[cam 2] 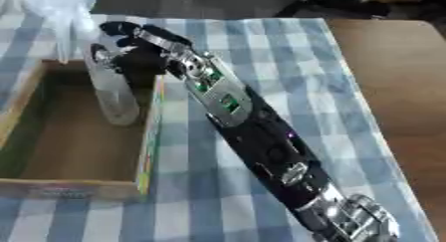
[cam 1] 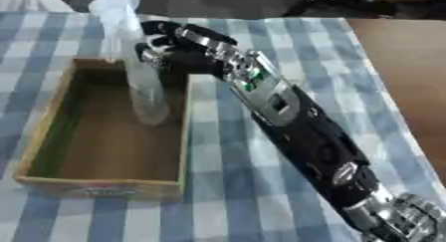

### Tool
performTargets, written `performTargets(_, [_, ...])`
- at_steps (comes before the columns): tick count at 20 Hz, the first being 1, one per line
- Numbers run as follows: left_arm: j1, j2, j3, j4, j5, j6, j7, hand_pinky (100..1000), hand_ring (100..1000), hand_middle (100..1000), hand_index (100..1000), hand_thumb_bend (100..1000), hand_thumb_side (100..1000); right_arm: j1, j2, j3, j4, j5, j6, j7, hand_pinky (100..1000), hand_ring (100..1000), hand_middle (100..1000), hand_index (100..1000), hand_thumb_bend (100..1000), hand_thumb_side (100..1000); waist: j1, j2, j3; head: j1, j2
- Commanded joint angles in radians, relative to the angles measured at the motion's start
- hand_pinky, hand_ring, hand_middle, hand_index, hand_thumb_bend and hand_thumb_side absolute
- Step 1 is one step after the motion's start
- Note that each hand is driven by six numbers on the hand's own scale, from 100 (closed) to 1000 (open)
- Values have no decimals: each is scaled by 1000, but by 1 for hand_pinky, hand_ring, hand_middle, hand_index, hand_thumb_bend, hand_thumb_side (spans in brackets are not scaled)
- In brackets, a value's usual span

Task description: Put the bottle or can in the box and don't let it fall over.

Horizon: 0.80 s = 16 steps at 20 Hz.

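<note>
Right hand [cam 1: 170,49] reaches in from lower right, arm stretched diagonally across the blue-and-white checked tablecloth [cam 1: 261,196]. Fingers [cam 1: 150,52] are spread open beside the upper body of a clear plastic bottle [cam 1: 144,86]. The bottle stands roughly upright, slightly tilted, with its base below the fingers inside the wooden box [cam 1: 48,181], near the box's right wall and toward its far end; whether the base touches the box floor cannot be told. The bottle's pale top [cam 1: 115,4] rises above the fingers. The box is open-topped, brown inside, lying to the left of the hand. Bare brown tabletop [cam 1: 409,76] shows right of the cloth. Left hand is not visible.
</note>
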<state>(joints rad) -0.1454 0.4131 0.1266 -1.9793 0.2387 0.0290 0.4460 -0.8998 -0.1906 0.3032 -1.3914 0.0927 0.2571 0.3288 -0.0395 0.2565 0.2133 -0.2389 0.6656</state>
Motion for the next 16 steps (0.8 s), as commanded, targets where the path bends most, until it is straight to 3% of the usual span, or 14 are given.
performTargets(1, [-2, 33, 12, -21, -6, -2, 2, 484, 678, 677, 701, 100, 685, -7, -30, 1, -54, -24, 8, -1, 1000, 1000, 1000, 1000, 100, 548, 8, -30, -5, 6, 2])
performTargets(5, [2, 35, 11, -21, -6, -1, 2, 483, 678, 676, 701, 100, 684, 20, -82, 0, -134, -63, 30, -10, 1000, 1000, 1000, 1000, 100, 556, 13, -34, -17, 23, 11])
performTargets(6, [3, 35, 11, -21, -7, -1, 2, 483, 678, 676, 701, 100, 674, 29, -98, -4, -165, -78, 39, -24, 1000, 1000, 1000, 1000, 100, 598, 14, -35, -19, 28, 16])
performTargets(7, [6, 35, 11, -21, -7, 0, 2, 483, 678, 676, 701, 100, 684, 40, -118, -12, -203, -97, 49, -40, 1000, 1000, 1000, 1000, 100, 528, 16, -38, -23, 35, 19])
performTargets(8, [8, 35, 11, -21, -7, 0, 3, 483, 678, 676, 701, 100, 684, 52, -138, -21, -244, -120, 59, -57, 1000, 1000, 1000, 1000, 100, 545, 17, -40, -26, 42, 22])
performTargets(16, [19, 36, 5, -21, -6, 3, -4, 482, 677, 676, 701, 100, 681, 157, -324, -151, -508, -271, 106, -202, 965, 1000, 1000, 922, 100, 505, 34, -60, -61, 88, 38])
